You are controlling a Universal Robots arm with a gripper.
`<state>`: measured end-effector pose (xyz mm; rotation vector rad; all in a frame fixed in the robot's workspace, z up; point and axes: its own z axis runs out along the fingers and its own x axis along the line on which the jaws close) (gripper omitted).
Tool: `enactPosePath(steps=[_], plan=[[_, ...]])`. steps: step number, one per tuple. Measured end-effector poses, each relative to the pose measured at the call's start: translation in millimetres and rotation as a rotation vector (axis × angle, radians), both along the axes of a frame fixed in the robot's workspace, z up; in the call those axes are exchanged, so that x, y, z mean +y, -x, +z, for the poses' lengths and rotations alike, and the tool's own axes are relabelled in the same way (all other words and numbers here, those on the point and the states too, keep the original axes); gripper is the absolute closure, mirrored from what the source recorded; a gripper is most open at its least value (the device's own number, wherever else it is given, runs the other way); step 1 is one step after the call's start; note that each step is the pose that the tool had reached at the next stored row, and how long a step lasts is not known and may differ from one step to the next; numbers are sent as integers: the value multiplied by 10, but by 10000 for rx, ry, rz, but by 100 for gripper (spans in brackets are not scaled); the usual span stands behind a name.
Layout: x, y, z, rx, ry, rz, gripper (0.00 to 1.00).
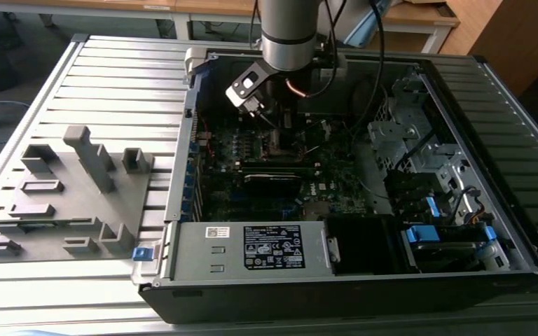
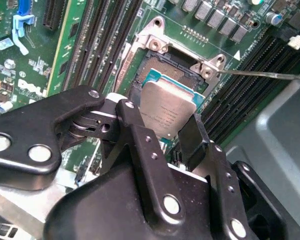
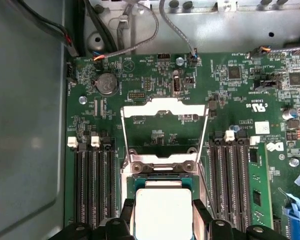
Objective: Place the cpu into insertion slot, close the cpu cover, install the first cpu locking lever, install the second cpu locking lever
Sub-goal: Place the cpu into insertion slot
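1. Two dark fingers (image 2: 134, 117) of the gripper (image 2: 165, 122) are drawn in against opposite edges of the cpu (image 2: 167, 105). We read the gripper as clamped on the chip, with its silver top facing up.
2. The cpu hangs right over the insertion slot (image 2: 162, 62). It covers the nearer part of the slot, while the farther part of the black socket bed lies bare. In the second wrist view the chip looks slightly tilted against the slot, and we cannot tell whether any edge touches it.
3. Just beyond the slot, the cpu cover (image 3: 162, 106) is swung open away from it. Green board shows through its cut-out middle, so the slot is free from above.
4. A thin locking lever (image 2: 270, 75) sticks out sideways from one corner of the slot, unlatched. Banks of long memory slots (image 3: 92, 182) flank the slot on both sides.
5. We judge the first step to be in hand: placing the cpu. The cover is not yet closed and no lever is yet latched.
6. In our judgement, this placing calls for the following:
   - squaring the chip with the slot's rim
   - bringing it level
   - setting it straight down without sliding across the contact bed
   - letting go only once it lies flat
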<state>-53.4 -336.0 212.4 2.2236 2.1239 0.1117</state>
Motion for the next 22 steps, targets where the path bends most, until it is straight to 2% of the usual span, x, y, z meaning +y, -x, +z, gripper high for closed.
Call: enactPosePath(steps=[6,14,22], plan=[[3,1,-85,-1,-1,0,46],[20,2,-122,-1,3,178,46],[17,11,-156,-1,37,253,46]])
